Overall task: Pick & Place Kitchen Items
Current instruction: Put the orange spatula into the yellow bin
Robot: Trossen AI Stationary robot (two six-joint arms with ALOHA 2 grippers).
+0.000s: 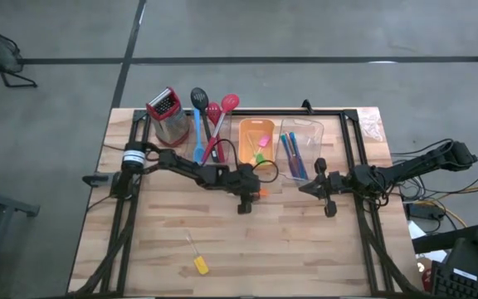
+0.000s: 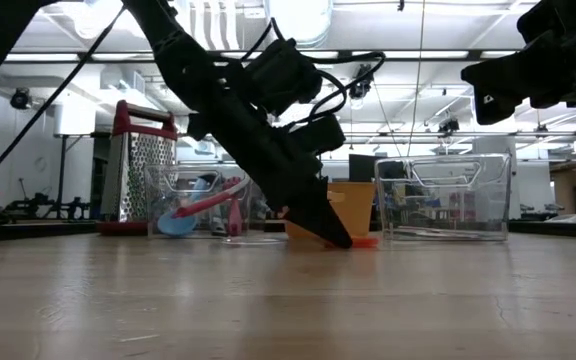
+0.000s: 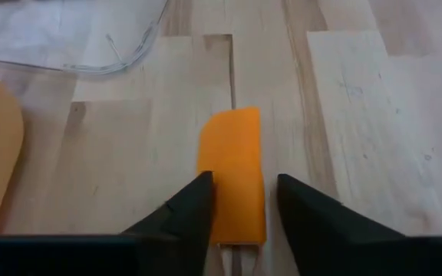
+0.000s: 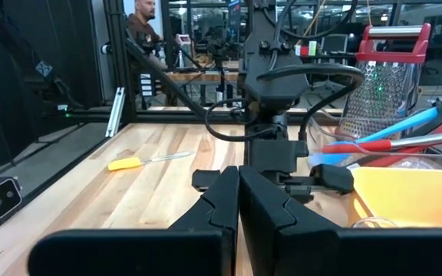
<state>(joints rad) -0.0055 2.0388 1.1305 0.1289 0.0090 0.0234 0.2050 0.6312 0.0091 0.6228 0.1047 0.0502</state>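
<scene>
From directly above, a pale wooden table (image 1: 247, 249) made of glued planks carries two dark jointed arms. The left gripper (image 1: 251, 196) sits near the table's middle, fingers down at a small flat orange piece (image 1: 262, 193) just in front of the orange tray (image 1: 248, 147). Along the far edge stand a metal box grater (image 1: 168, 114) with a red handle, a clear bin (image 1: 202, 143) holding long red, blue and black spoons (image 1: 212, 110), the tray, and a second clear bin (image 1: 311, 130) holding thin blue-handled cutlery (image 1: 291, 155). A yellow-handled tool (image 1: 198, 262) lies alone near the front edge. The right gripper (image 1: 325, 188) hovers toward the right edge, in front of the second bin.

At table height, the left gripper (image 2: 330, 231) slants steeply down, its tip touching the wood at the orange piece (image 2: 364, 241). The grater (image 2: 143, 172), the spoons (image 2: 200, 206) and both transparent bins show behind it.

The left wrist view shows two black wedge-shaped fingers (image 3: 192, 211) spread apart, straddling the near end of the smooth, matte orange piece (image 3: 233, 170), a rounded rectangle lying flat on the grain.

The right wrist view shows that gripper's (image 4: 239, 201) fingers pressed together on nothing, above the wood, with the left arm (image 4: 271, 92) beyond and a person (image 4: 141, 23) far behind.
</scene>
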